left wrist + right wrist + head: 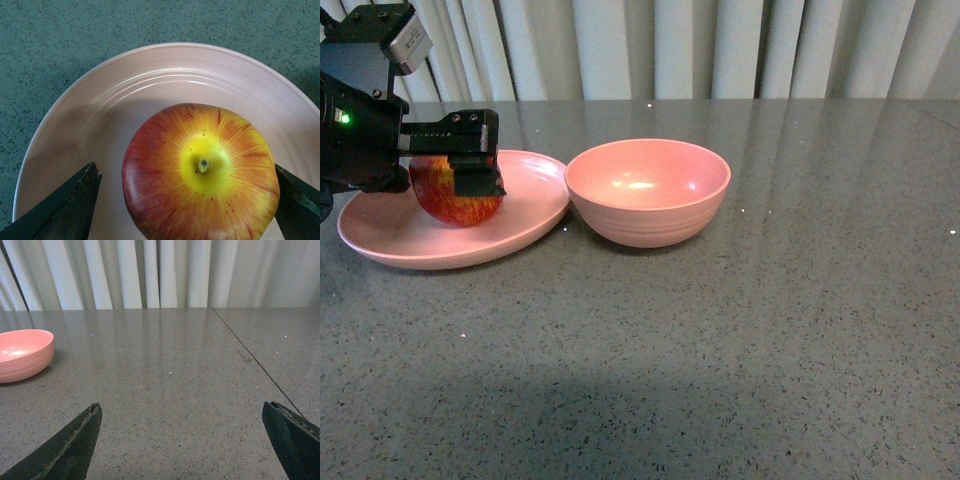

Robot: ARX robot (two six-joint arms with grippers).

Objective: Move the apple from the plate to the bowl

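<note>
One apple (445, 203) on one plate (525, 215) | one bowl (647, 195) just beside the plate | left claw (185, 172) spread wide, flanking the apple | right claw (181, 410) spread above the grey surface (770, 330), well apart

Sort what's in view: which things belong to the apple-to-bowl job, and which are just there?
Job: apple, plate under it, bowl, left claw open around the apple.
Just there: right claw, open above the table; curtain behind.
</note>
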